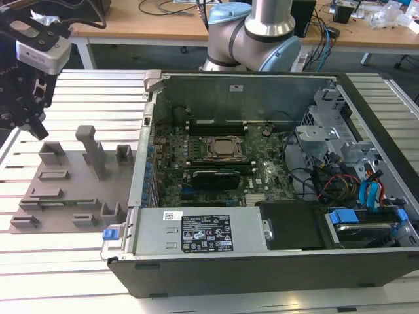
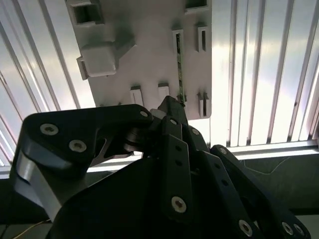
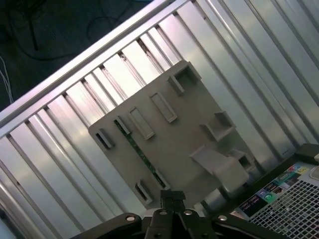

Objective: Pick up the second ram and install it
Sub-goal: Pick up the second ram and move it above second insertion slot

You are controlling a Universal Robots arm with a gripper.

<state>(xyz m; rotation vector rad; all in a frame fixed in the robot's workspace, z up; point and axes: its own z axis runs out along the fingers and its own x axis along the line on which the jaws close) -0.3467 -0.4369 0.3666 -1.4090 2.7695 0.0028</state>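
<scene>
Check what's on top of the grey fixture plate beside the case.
Raised grey holders and one thin green ram stick, on edge in its slot, on the fixture plate. The gripper covers part of the plate's edge in both wrist views.

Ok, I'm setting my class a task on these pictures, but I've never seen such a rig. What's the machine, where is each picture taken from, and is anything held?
It is one robot arm with a gripper. The exterior view takes in part of the slatted metal table; both wrist views ride on the arm and look past the gripper. On the table stand an open computer case and a grey holder plate. The second ram, a thin green stick, lies in that plate. The gripper hangs near the plate, shut, holding nothing.
</scene>
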